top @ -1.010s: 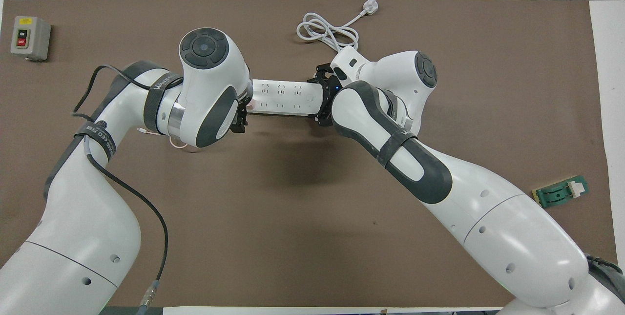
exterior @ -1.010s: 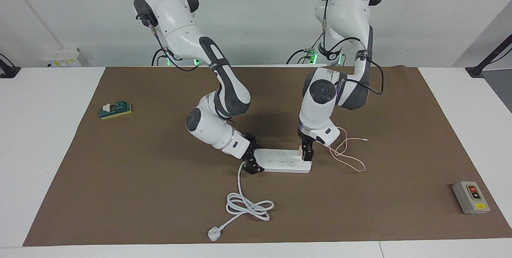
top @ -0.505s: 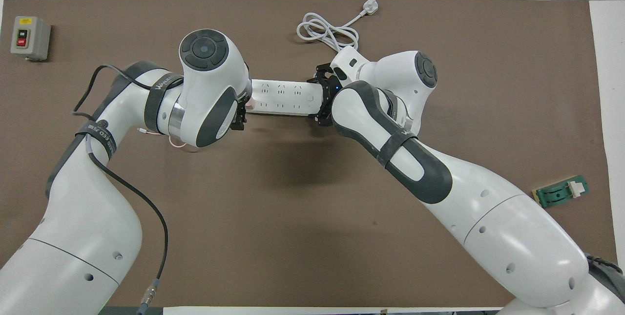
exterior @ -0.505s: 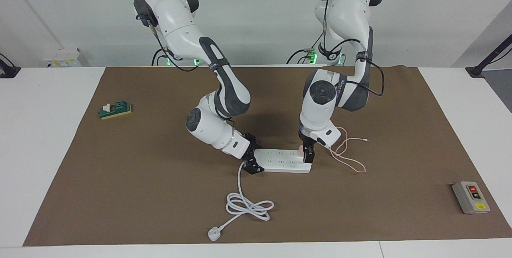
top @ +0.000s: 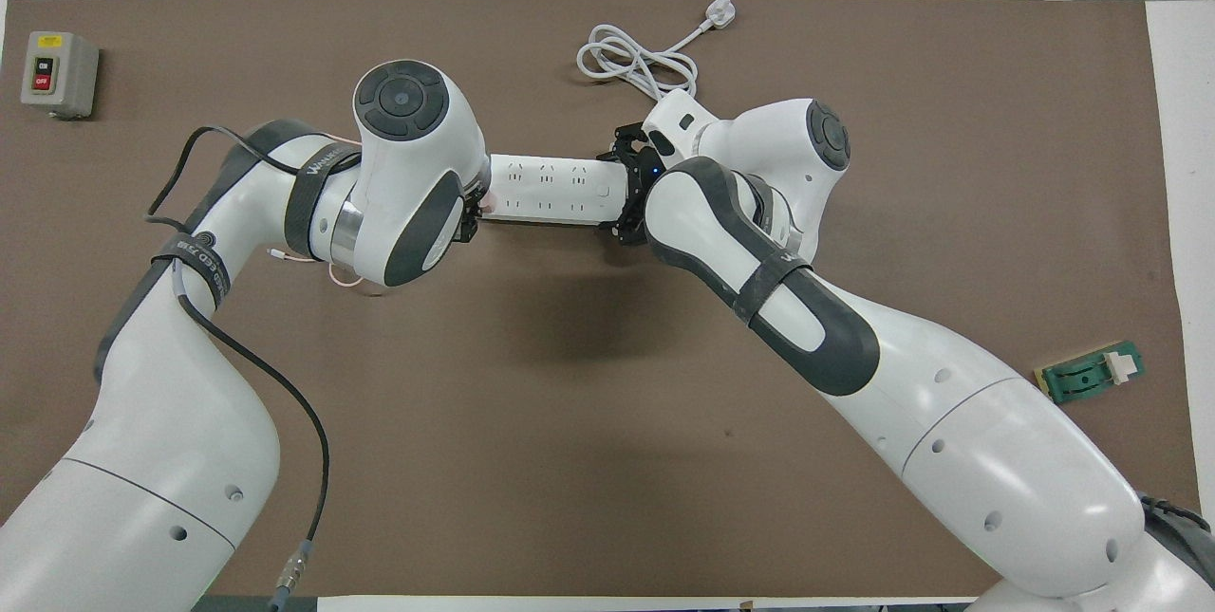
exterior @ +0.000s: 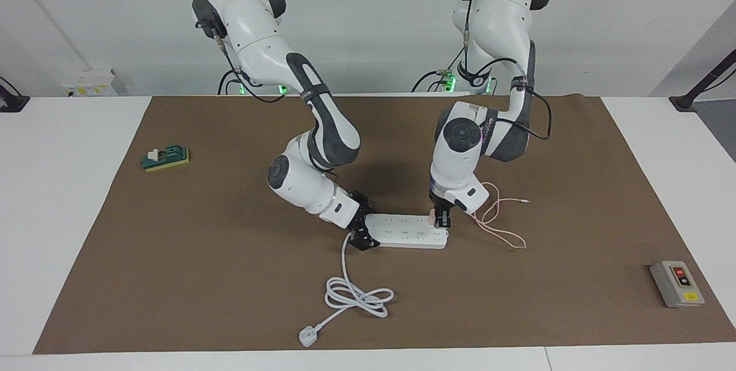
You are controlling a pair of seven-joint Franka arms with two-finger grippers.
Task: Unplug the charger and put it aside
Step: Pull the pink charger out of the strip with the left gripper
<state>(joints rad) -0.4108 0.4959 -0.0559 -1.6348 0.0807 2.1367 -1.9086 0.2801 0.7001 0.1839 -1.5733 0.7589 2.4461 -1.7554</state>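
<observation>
Here, one charger [exterior: 431, 219] between the closing jaws of the left tool [exterior: 441, 222], one power strip [exterior: 407, 231] clamped in the right tool [exterior: 361, 232]

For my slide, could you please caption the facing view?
Left hand closing on the pink charger while the right hand steadies the power strip.

A white worktop [exterior: 69, 198] is covered by a brown mat [exterior: 201, 279]. A plain pale wall [exterior: 368, 20] is seen at the robots' end.
</observation>
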